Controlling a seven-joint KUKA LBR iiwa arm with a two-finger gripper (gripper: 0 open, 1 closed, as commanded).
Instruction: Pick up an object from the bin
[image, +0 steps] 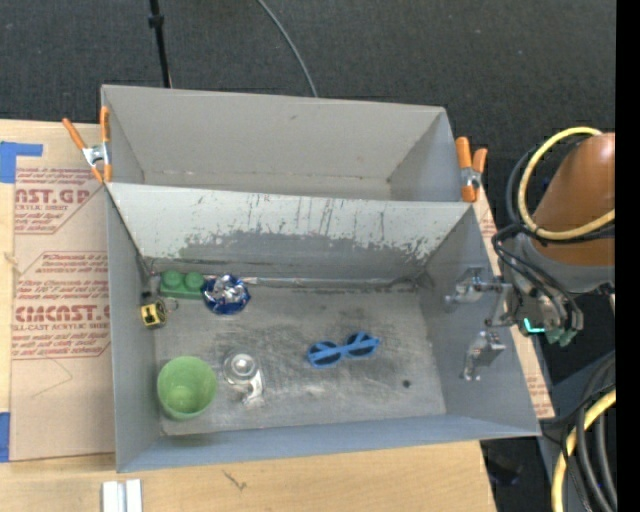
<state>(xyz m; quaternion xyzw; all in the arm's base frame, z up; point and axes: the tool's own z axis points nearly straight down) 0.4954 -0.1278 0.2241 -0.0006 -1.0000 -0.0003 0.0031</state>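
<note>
My gripper (473, 324) hangs over the bin's right sloping wall, with its two metal fingers spread apart, so it stands open and holds nothing. The nearest loose thing is a pair of blue toy sunglasses (342, 350), lying flat on the bin floor a good way to the left of the fingers. A small clear glass-like piece (241, 372) lies further left, near the front. Beside it, in the front left corner, a green cup (186, 387) lies with its mouth facing up.
Along the back left of the floor sit a green block (182, 284), a blue and white crumpled item (225, 295) and a small yellow and black piece (151, 315). The arm, with its orange cover and cables, stands outside the bin at the right.
</note>
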